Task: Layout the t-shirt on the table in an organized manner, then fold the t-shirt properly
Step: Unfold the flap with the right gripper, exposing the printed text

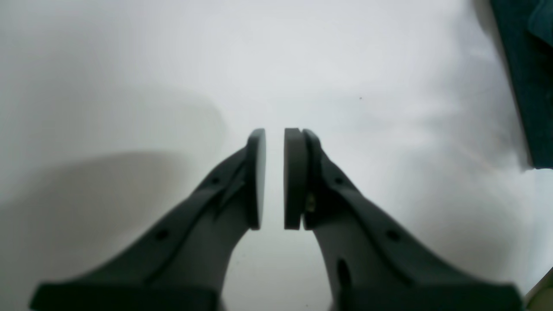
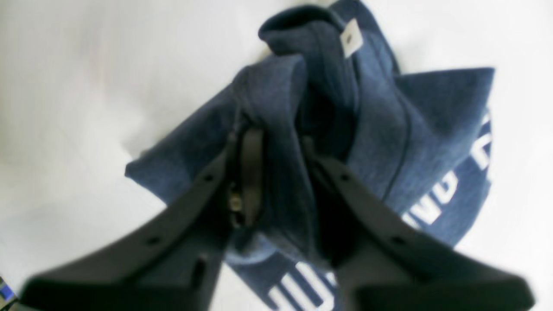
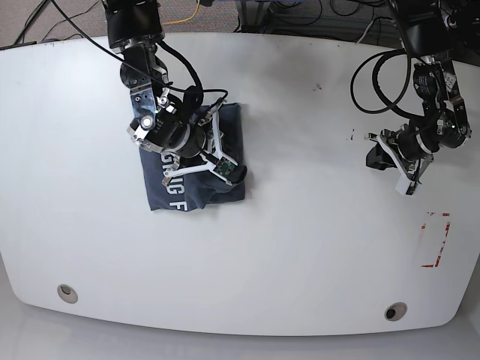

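The slate-blue t-shirt [image 3: 169,191] lies crumpled on the left half of the white table [image 3: 300,247], with white lettering showing at its near edge. My right gripper [image 3: 225,169] is down in the heap. In the right wrist view the t-shirt [image 2: 432,129] bunches up between the fingers of the right gripper [image 2: 287,172], which is shut on a raised fold; a small white tag [image 2: 351,38] shows above. My left gripper [image 3: 373,157] hovers over bare table far to the right. In the left wrist view the left gripper [image 1: 274,177] holds nothing, its pads a narrow gap apart.
A red-taped rectangle [image 3: 436,240] marks the table at the right. Two grey grommets [image 3: 67,292] [image 3: 395,310] sit near the front edge. Cables [image 3: 300,19] run behind the back edge. A dark teal shape [image 1: 529,86] fills the top right corner of the left wrist view.
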Motion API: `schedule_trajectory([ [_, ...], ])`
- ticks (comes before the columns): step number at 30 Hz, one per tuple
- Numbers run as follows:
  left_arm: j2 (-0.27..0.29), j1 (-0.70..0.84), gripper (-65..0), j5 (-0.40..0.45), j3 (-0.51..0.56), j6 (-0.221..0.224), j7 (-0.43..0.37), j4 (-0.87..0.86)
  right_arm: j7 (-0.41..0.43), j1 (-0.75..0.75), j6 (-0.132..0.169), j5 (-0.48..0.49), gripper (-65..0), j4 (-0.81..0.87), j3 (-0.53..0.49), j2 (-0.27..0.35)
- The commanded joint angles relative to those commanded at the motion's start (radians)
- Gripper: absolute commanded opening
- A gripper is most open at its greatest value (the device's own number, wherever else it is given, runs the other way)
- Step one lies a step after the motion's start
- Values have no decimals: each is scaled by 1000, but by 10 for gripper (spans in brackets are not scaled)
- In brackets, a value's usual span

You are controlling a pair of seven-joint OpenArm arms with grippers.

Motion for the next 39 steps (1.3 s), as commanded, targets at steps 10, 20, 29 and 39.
schedule_trajectory([
  [10, 0, -32, -586, -3, 51, 0, 0, 0, -2, -52, 0, 0, -336, 31, -2, -3],
  [20, 0, -35, -586, -3, 92, 0, 0, 5, -2, -110, 0, 0, -239, 63, -72, -5],
  [29, 0, -55, -586, -3, 104, 0, 0, 5, -3, -144, 0, 0, -239, 115, -117, -9],
  [39, -3, -55, -586, -3, 104, 0, 0, 5, -3, -32, 0, 115, -239, 115, 26, -37],
])
